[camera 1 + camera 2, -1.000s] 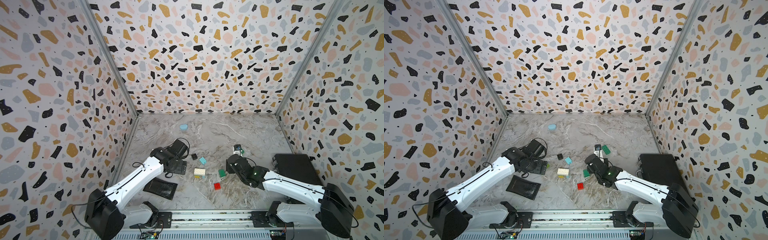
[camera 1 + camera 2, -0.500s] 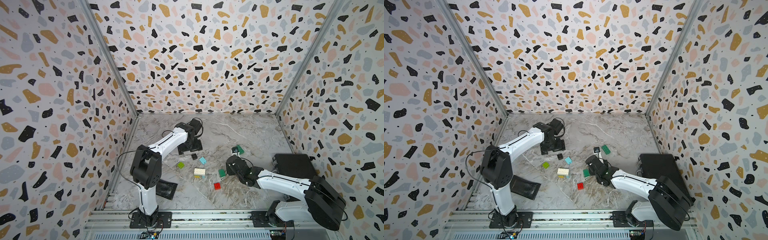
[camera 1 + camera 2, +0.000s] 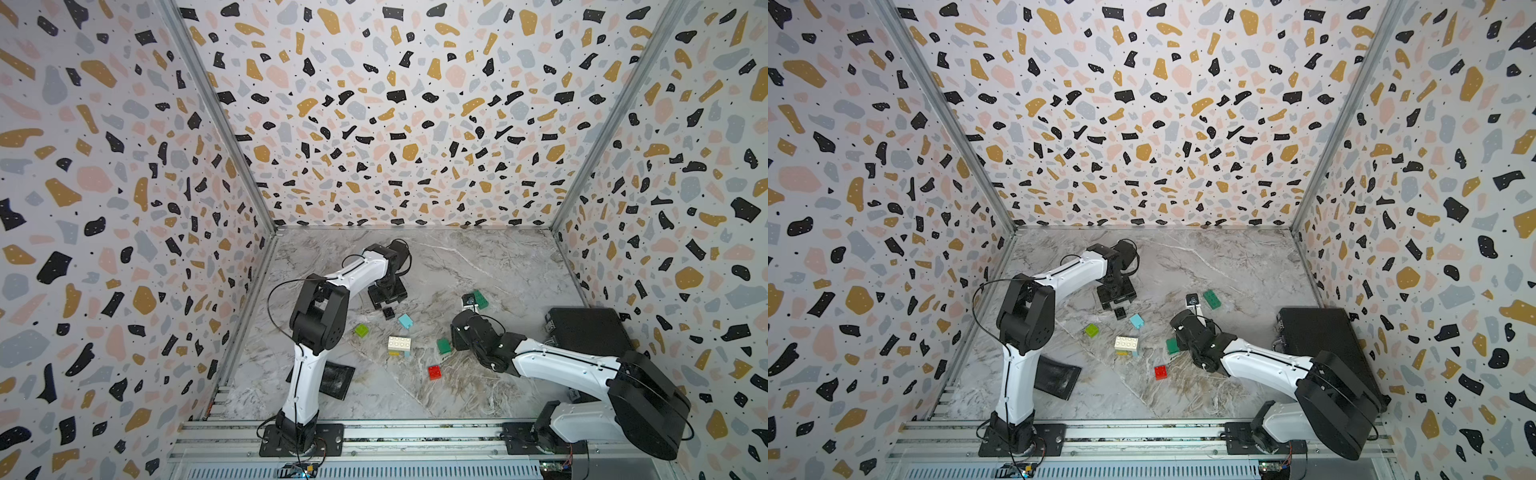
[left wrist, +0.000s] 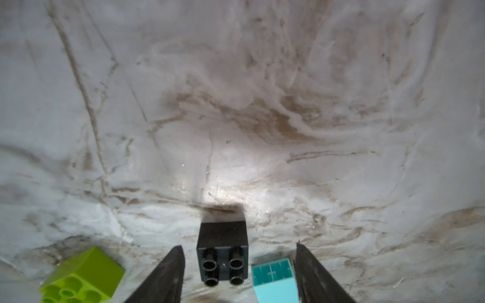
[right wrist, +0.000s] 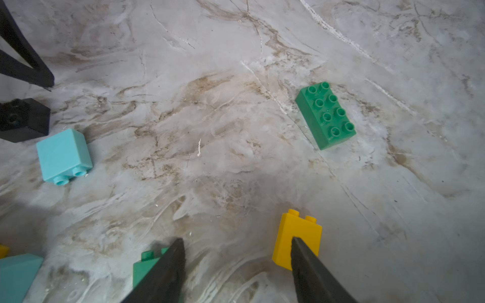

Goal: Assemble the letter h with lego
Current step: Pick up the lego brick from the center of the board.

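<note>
Two grippers: left gripper [image 4: 238,245] and right gripper [image 5: 236,238] both standing parted, gripping nothing.
Black brick [image 4: 222,237]: standing upright between the left fingers [image 4: 162,278] (gaps showing either side).
Yellow brick [image 5: 296,230]: sitting at one right fingertip.
Light-blue brick [image 4: 273,272]: lying just beside the black one.
Green eight-stud brick [image 5: 325,115]: lying farther out, studs up.
White brick [image 3: 399,344]: sitting between both arms, red brick [image 3: 434,371] lying near.

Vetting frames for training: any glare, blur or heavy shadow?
Left wrist view: bright glare patch on the marble table just past the black brick, frame edges soft. Right wrist view: green brick crisp, soft shadow near the light blue brick. Both top views: even light, no glare.
</note>
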